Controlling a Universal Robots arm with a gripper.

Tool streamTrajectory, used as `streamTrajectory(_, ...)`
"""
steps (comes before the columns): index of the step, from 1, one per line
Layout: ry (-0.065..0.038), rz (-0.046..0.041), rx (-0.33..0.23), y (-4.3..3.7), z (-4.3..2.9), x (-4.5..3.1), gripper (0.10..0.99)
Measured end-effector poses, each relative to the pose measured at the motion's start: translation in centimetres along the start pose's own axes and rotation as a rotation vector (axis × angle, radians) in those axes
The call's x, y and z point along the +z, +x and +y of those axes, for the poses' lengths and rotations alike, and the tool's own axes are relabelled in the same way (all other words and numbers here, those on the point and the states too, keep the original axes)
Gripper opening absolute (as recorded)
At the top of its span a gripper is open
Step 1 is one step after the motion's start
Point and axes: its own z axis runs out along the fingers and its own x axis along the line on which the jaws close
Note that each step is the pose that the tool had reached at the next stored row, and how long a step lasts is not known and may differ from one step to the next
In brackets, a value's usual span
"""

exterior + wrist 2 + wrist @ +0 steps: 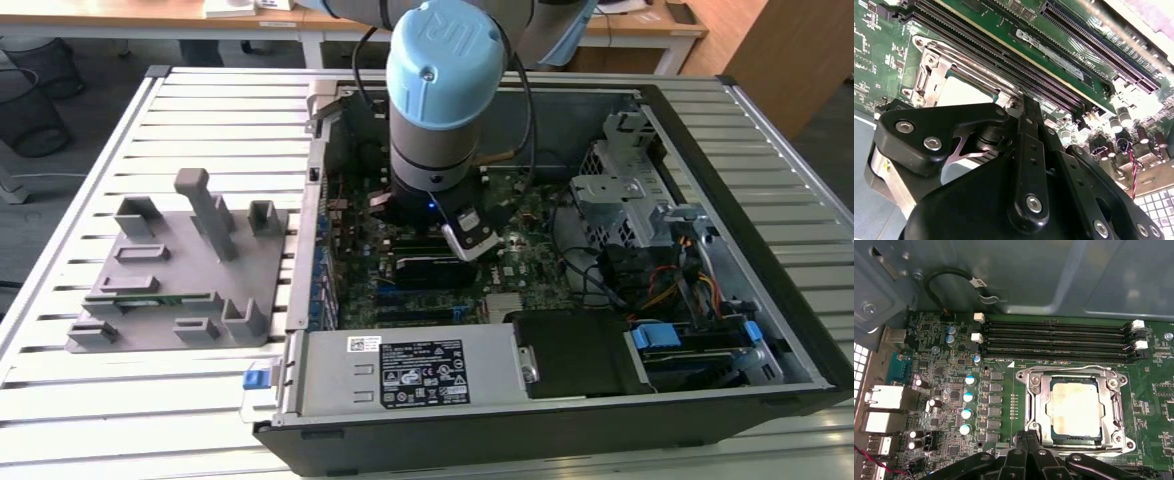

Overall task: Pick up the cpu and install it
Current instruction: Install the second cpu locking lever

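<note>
The cpu (1074, 410) lies flat inside the motherboard socket (1114, 412), framed by the socket's metal bracket, just beside the four long memory slots (1054, 340). The tool (1021, 150) hangs right above the socket's edge inside the open computer case (747, 230); it is closed. The grey holder (174, 270) sits on the surface, outside the case.

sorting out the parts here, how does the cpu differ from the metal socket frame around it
The cpu is a flat, pale silver square with a plain top; the socket frame is an open shiny metal surround with screws at its corners. The cpu lies inside; the frame rings it. Both sit flat on the green motherboard.
</note>
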Motion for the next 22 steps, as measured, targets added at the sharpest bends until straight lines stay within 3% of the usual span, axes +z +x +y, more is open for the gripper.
streamTrajectory(9, -0.008, -0.0004, 0.0, 0.11, 0.05, -0.14, 0.106)
streamTrajectory(17, -0.008, -0.0001, 0.0, 0.07, 0.71, -2.27, 0.106)
streamTrajectory(22, -0.02, -0.0004, 0.0, 0.03, 1.11, -3.52, 0.106)
